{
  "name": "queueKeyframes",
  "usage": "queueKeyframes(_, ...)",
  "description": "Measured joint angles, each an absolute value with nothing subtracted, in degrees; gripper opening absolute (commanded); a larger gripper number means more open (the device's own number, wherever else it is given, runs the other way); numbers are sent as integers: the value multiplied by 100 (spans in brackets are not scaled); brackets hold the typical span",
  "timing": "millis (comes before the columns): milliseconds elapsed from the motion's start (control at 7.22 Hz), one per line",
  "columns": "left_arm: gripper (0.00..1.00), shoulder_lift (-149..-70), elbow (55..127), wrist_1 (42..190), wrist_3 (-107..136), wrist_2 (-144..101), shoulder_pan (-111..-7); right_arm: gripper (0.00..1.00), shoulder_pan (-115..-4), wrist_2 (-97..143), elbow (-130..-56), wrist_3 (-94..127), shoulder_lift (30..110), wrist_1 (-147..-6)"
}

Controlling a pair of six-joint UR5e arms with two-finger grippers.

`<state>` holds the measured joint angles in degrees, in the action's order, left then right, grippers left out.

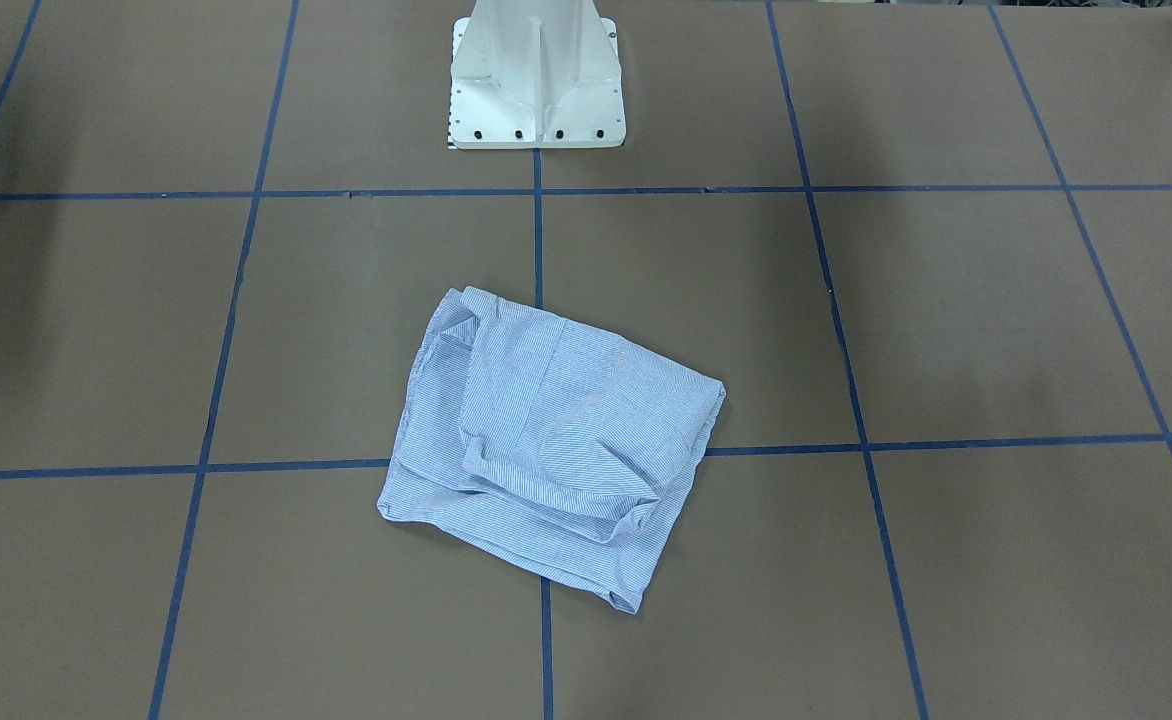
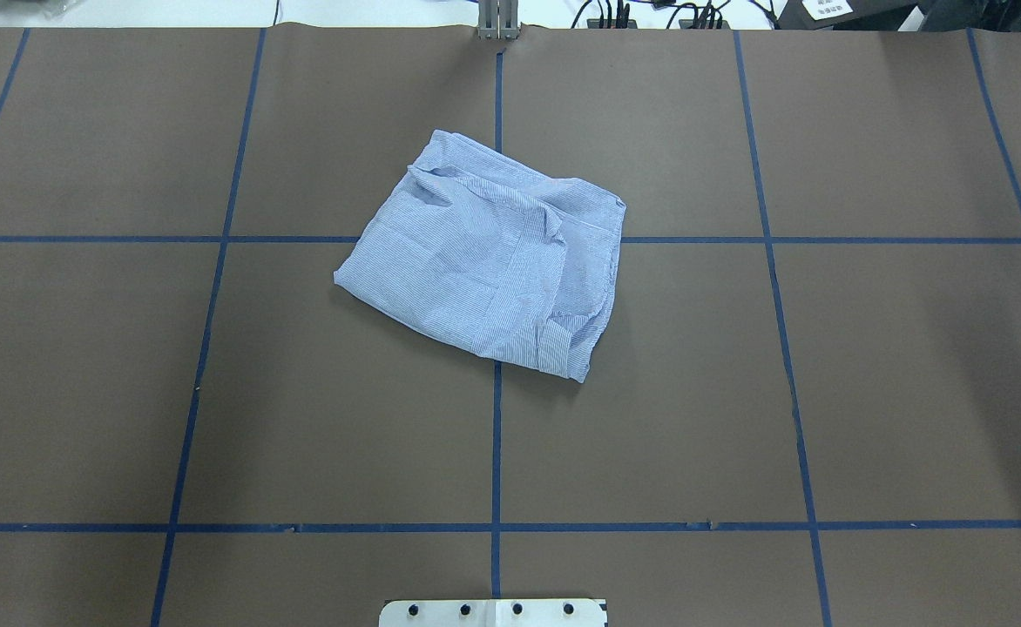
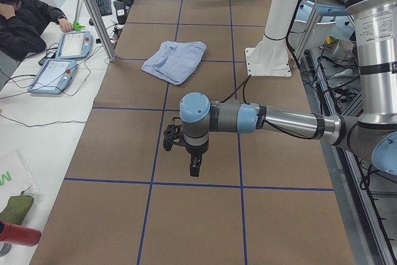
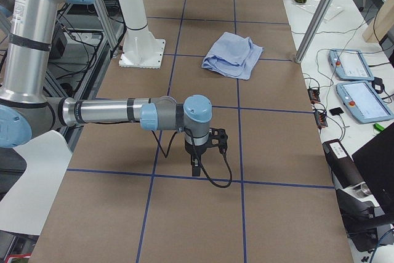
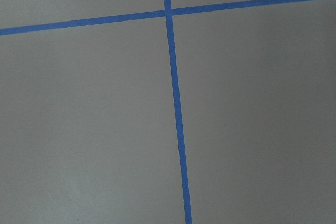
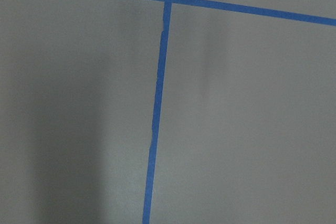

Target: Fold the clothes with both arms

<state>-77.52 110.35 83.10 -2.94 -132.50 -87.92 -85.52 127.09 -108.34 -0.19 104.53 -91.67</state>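
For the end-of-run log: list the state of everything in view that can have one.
Light blue and white fine-striped shirt: folded into a rumpled bundle, lying on the brown table, untouched.
Left arm's black two-finger hand: points down over bare table, clear of the shirt; open or shut, cannot tell.
Right arm's black two-finger hand: the same.

Silver-grey left arm [image 3: 291,122], right arm [image 4: 104,112], pale blue joint caps [image 3: 194,105], blk cables [image 4: 212,182], white pedestal [image 1: 536,80]

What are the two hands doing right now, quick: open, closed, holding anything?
Left hand: cannot be told whether open or closed; it hangs far from the shirt.
Right hand: cannot be told either; also far from the shirt.
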Motion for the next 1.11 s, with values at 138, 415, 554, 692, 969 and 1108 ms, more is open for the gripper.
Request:
queueKeyframes(138, 100, -7737, 10989, 8326, -312, -13256, -8804, 100, -8552, 12709, -10826, -18, 10451, -9167)
queueKeyframes(415, 100, -7645, 10991, 8463, -340, -13262, -8846, 100, -8552, 12709, -10825, -18, 10450, -9167)
queueKeyframes(554, 100, -7623, 11001, 8511, -319, -13262, -8853, 100, -8552, 12709, -10825, -18, 10450, -9167)
queueKeyframes(692, 100, -7616, 11005, 8532, -304, -13263, -8856, 100, -8552, 12709, -10827, -18, 10450, -9167)
queueKeyframes(969, 100, -7612, 11017, 8541, -292, -13263, -8859, 100, -8552, 12709, -10833, -23, 10426, -9165)
queueKeyframes(1108, 100, -7612, 11019, 8542, -291, -13263, -8859, 100, -8552, 12709, -10832, -23, 10414, -9163)
